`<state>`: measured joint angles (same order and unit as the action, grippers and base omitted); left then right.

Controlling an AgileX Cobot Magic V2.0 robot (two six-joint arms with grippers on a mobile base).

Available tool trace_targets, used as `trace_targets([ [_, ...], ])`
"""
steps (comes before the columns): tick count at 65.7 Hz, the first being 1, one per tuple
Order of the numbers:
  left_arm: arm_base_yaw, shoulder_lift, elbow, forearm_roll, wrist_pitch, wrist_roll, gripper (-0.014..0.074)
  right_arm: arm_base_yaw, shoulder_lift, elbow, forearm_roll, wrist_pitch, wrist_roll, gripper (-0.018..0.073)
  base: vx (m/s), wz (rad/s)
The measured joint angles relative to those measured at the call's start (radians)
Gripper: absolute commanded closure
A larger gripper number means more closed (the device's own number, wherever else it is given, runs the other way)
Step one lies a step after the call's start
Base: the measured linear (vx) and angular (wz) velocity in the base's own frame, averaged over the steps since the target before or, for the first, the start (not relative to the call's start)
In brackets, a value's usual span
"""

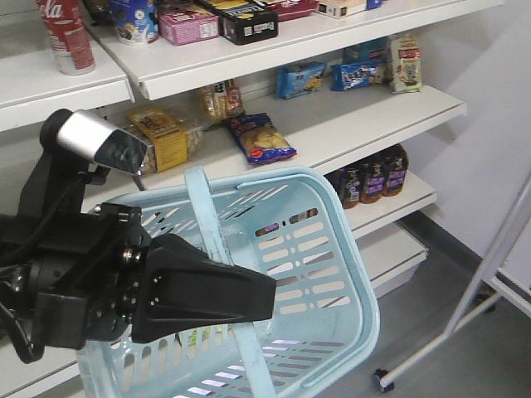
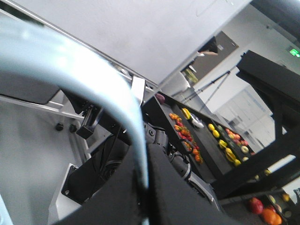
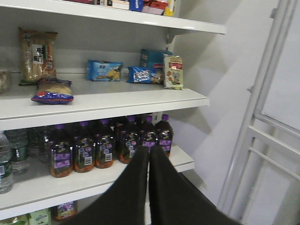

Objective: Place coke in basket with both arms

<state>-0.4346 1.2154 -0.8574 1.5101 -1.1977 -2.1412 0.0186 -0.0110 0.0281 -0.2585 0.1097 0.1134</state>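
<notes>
- Coke (image 1: 68, 37) stands on the top-left shelf (image 1: 50, 87), well apart from both grippers.
- Probably light, rigid and slippery; I'd grip its mid-body.
- Left gripper (image 2: 143, 187) is clamped on the handle (image 1: 203, 215) of the basket (image 1: 328, 249); right gripper (image 3: 149, 157) is closed, empty.

On the coke (image 1: 70, 40), part of a white script is cut off by the picture's edge, and only the letters "ola" can be read. The print on the snack packets (image 1: 262, 138) and on the purple labels of the dark bottles (image 3: 105, 149) is too small to be read. On a green sign (image 2: 294, 52) in the left wrist view, the lettering is blurred.
</notes>
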Motion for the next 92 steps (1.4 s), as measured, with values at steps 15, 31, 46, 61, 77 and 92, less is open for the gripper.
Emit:
trace_targets([
  [15,0.000,0.000,0.000,0.000,0.000,0.000,0.0603,0.000,0.000,0.000,0.000,0.000,0.000,0.0564,0.09,0.36],
  [31,0.000,0.000,0.000,0.000,0.000,0.000,0.0603,0.000,0.000,0.000,0.000,0.000,0.000,0.0564,0.08,0.30],
  [46,0.000,0.000,0.000,0.000,0.000,0.000,0.0603,0.000,0.000,0.000,0.000,0.000,0.000,0.0564,0.07,0.27],
  [61,0.000,0.000,0.000,0.000,0.000,0.000,0.0603,0.000,0.000,0.000,0.000,0.000,0.000,0.0564,0.08,0.29],
  [77,0.000,0.000,0.000,0.000,0.000,0.000,0.0603,0.000,0.000,0.000,0.000,0.000,0.000,0.0564,0.08,0.30],
  [92,0.000,0.000,0.000,0.000,0.000,0.000,0.0603,0.000,0.000,0.000,0.000,0.000,0.000,0.0564,0.06,0.24],
])
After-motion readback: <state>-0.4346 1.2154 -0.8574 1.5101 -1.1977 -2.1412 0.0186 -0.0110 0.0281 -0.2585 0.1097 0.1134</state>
